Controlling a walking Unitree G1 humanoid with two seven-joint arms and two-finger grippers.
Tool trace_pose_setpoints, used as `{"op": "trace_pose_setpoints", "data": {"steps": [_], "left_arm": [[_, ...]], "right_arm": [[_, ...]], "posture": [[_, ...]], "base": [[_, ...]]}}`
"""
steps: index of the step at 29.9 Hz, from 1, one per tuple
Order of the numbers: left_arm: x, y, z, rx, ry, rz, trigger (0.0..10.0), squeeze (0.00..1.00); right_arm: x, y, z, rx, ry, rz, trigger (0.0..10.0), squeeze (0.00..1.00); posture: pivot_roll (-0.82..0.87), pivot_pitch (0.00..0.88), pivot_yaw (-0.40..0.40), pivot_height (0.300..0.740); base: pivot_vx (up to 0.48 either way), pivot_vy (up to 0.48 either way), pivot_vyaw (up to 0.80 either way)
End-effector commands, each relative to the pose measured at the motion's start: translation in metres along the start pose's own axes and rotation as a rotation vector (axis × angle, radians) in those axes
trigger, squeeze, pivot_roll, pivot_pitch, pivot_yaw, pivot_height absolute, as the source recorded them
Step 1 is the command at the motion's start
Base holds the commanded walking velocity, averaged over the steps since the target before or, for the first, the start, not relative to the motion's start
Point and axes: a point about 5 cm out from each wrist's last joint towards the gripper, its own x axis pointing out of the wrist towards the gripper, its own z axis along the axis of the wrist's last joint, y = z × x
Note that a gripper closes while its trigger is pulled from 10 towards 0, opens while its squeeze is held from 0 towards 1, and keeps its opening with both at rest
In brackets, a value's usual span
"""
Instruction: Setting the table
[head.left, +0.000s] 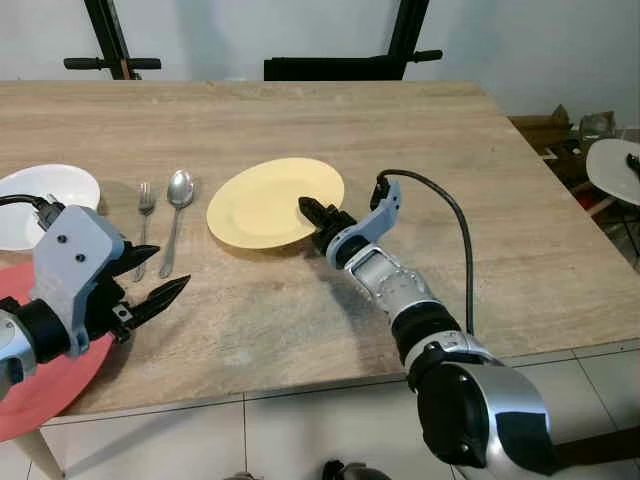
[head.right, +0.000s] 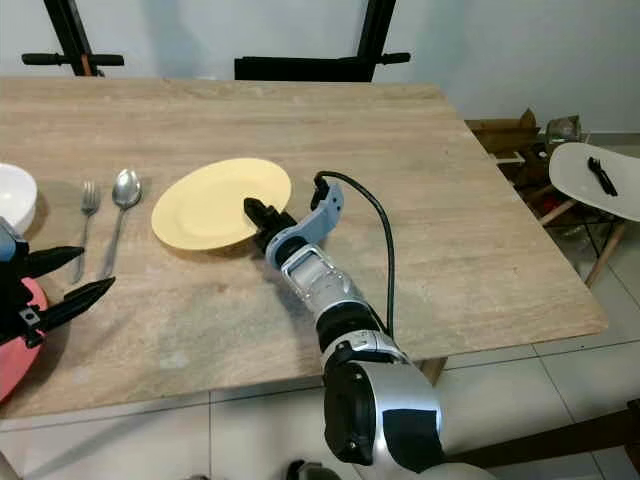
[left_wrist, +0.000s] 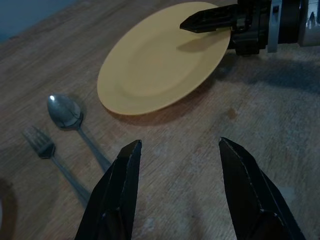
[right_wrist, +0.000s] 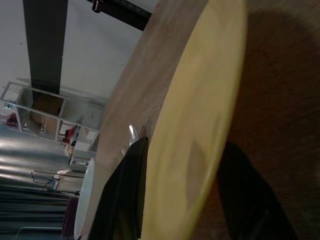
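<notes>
A yellow plate (head.left: 265, 203) lies on the wooden table (head.left: 480, 230), its near right rim raised a little over a dark shadow. My right gripper (head.left: 310, 212) is open around the yellow plate at that rim. One finger (left_wrist: 210, 21) lies across the plate's top, and the other finger (right_wrist: 240, 195) sits beneath the plate. To the plate's left lie a fork (head.left: 145, 205) and a spoon (head.left: 178, 195), side by side. My left gripper (head.left: 168, 268) hovers open over the table's near left part, holding nothing, with its fingers (left_wrist: 125, 185) pointing toward the plate.
A white plate (head.left: 40, 195) sits at the far left, and a red round mat (head.left: 50, 375) overhangs the near left edge. The table's right edge drops to a tiled floor, where a white chair (head.left: 615, 165) and boxes stand. A black frame (head.left: 340, 65) rises behind the table.
</notes>
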Motion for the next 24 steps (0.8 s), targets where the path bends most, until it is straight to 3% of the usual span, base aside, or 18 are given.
{"op": "trace_pose_setpoints", "data": {"steps": [1,8,22,23,24], "left_arm": [[0.001,-0.004,0.003,0.003,-0.006,-0.016,10.0,0.0],[0.005,-0.006,0.002,-0.005,-0.012,-0.016,10.0,0.0],[0.019,-0.013,-0.001,-0.031,-0.04,-0.031,10.0,0.0],[0.021,-0.013,-0.001,-0.031,-0.046,-0.028,10.0,0.0],[0.024,-0.014,-0.001,-0.038,-0.058,-0.017,10.0,0.0]], "right_arm": [[0.001,0.002,0.0,-0.007,-0.002,0.009,10.0,0.0],[-0.015,-0.014,0.022,-0.048,-0.053,-0.012,10.0,0.0],[-0.077,-0.055,0.035,-0.163,-0.021,-0.11,10.0,0.0],[-0.085,-0.056,0.042,-0.189,-0.053,-0.115,10.0,0.0],[-0.094,-0.052,0.052,-0.294,-0.116,-0.098,10.0,0.0]], "posture": [[0.08,0.041,-0.016,0.74],[0.08,0.041,-0.016,0.74],[-0.01,0.016,-0.027,0.74],[-0.01,0.016,-0.027,0.74],[-0.03,0.01,-0.022,0.74]], "base": [[0.0,0.0,0.0],[0.0,0.0,0.0],[0.0,0.0,0.0],[0.0,0.0,0.0],[0.0,0.0,0.0]]}}
